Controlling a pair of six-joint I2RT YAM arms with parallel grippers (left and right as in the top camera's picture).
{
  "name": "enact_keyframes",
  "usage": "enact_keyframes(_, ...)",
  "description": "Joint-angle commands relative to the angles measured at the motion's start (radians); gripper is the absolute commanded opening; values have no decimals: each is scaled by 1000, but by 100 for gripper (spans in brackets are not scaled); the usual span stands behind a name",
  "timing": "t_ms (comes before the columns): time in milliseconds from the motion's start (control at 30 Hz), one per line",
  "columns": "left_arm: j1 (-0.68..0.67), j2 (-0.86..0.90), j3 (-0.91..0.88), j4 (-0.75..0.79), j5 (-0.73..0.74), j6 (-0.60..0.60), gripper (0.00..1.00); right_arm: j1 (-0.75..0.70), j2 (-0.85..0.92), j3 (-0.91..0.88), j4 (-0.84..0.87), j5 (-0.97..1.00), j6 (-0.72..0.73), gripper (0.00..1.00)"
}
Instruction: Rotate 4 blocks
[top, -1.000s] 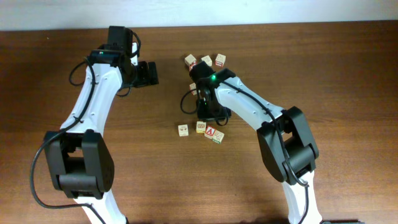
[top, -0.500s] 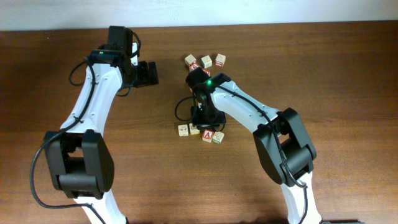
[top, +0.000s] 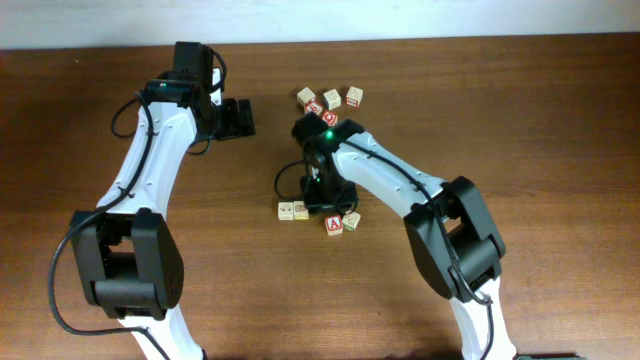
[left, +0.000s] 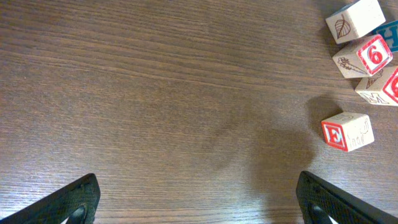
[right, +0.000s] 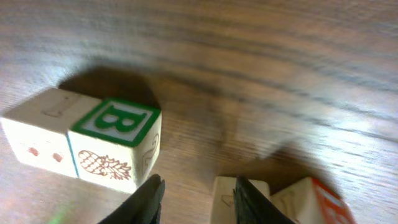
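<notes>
Nearest my side of the table (top: 540, 300) sits the red-bordered A block (top: 334, 224), at about 5 o'clock from the right gripper (right: 196, 205). A cream block (top: 351, 220) lies against it at its 3 o'clock.

At roughly 8 o'clock from that gripper two more of the blocks lie side by side, touching. On the right wrist camera I read them as the B block (right: 115, 146), pineapple up and a green-framed letter on its side face, and its neighbour (right: 34, 134).

The right gripper points down at the wood. Its fingers (right: 148, 199) are partly apart with bare table between them, and they hold nothing. A pale block (right: 222, 199) shows just beside the other finger; I cannot tell which one it is.

Farther out, at 10 o'clock and well apart, the left gripper (left: 199, 202) hangs over bare wood, spread wide and empty.

Farthest, at 12 o'clock, is a loose cluster (top: 332, 99) of cubes. On the left wrist camera I see a red "6" cube (left: 367, 57), a leaf cube (left: 354, 18) and an E cube (left: 347, 130) standing slightly apart.
</notes>
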Motion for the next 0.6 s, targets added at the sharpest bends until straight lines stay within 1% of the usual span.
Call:
enact_keyframes(0,2,-7,12,-1,-7,5,99,-61,-66,110,-70,28,-66,40)
enact_keyframes(100,2,-7,12,-1,-7,5,99,-84,-144,118,-149,33,-82,40)
enact_keyframes(167,2,-7,12,-1,-7,5,99,-68,-146,93,-219,32,-82,40)
enact_keyframes(300,2,-7,12,-1,-7,5,99,-12,-146,-47,-213,26,-53,17)
enact_keyframes(467,2,-7,12,-1,-7,5,99,18,-146,-185,-172,24,-35,16)
enact_keyframes(567,2,-7,12,-1,-7,5,99,18,-146,-255,-65,37,-35,17)
